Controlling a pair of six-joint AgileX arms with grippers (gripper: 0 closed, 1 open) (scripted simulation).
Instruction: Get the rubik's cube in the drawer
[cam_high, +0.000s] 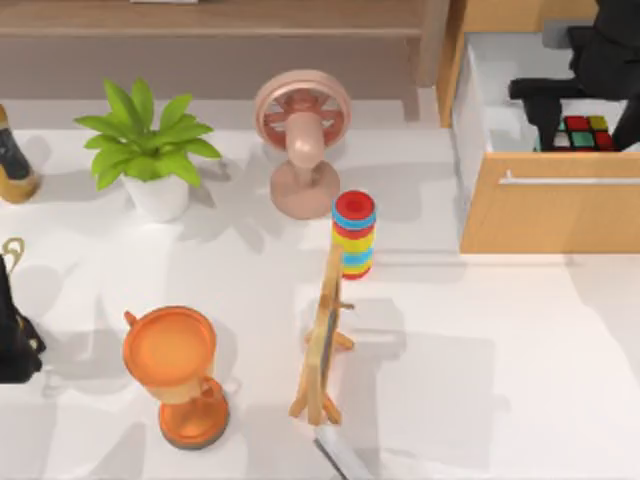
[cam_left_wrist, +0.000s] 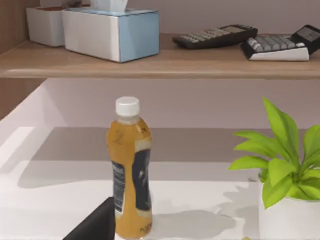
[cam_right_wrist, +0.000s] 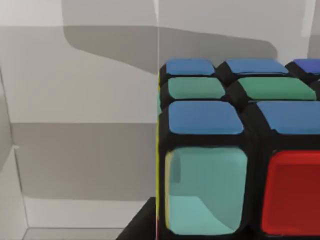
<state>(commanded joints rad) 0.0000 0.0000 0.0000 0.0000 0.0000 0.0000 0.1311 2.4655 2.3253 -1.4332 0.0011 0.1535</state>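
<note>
while the right arm reached into the upper right of the top view, its black gripper (cam_high: 585, 100) hung over the large open drawer with white inner walls (cam_high: 478, 110), directly above the small rubik's cube of coloured squares on a black grid (cam_high: 585, 133), and whether its claw was spread or pinching the cube could not be told. the cube sat inside the drawer, close behind the light wood front panel (cam_high: 550, 215) with its thin silver bar handle (cam_high: 570, 180). in the right wrist view the cube (cam_right_wrist: 240, 150) loomed close, blue, green, teal and red squares facing the camera, with the white drawer walls (cam_right_wrist: 75, 125) behind it. the left arm sat parked at the left edge of the top view, its dark gripper (cam_high: 15, 330) low on the table's left side, and its claw state could not be told either. across the white table (cam_high: 450, 380) stood a green leafy plant in a white pot (cam_high: 150, 155) at upper left, a pink desk fan (cam_high: 302, 140) near the top centre, a striped stack of coloured rings (cam_high: 354, 235) just right of centre, a wooden easel-like stand (cam_high: 322, 345) below it, and an orange trophy cup (cam_high: 178, 370) at lower left. the left wrist view showed an orange juice bottle with a white cap (cam_left_wrist: 129, 170) upright on the table, the plant (cam_left_wrist: 285, 165) beside it, and a wooden shelf (cam_left_wrist: 160, 62) above carrying a blue tissue box (cam_left_wrist: 112, 32) and dark calculators (cam_left_wrist: 220, 36).
</note>
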